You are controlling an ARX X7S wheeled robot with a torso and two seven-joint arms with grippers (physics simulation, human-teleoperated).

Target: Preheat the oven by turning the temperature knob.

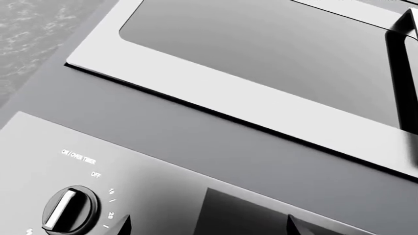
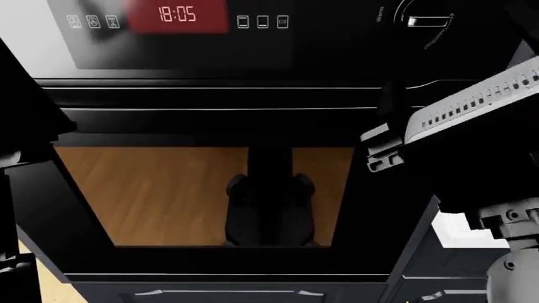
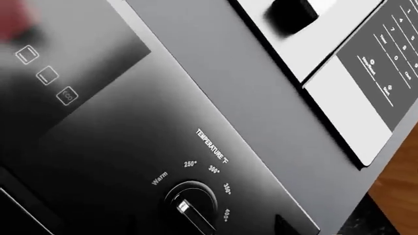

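The oven (image 2: 168, 63) is glossy black with a red clock display (image 2: 177, 14) and white icon buttons (image 2: 262, 22). The temperature knob (image 3: 191, 208) is a black dial with a silver pointer bar, ringed by "Warm, 250, 300, 350, 400". It also shows in the head view (image 2: 428, 21), top right. My right gripper (image 3: 207, 226) is open, with its fingertips (image 3: 285, 224) on either side of the knob and not closed on it. My left gripper (image 1: 210, 226) is open and empty in front of the oven's panel, beside the timer knob (image 1: 68, 209).
A silver microwave door (image 1: 261, 58) with a dark handle (image 1: 402, 73) sits above the oven, and its keypad (image 3: 385, 54) is beside it. My right arm (image 2: 471, 101) crosses the right of the head view. The oven's glass door (image 2: 151, 196) reflects a wooden floor.
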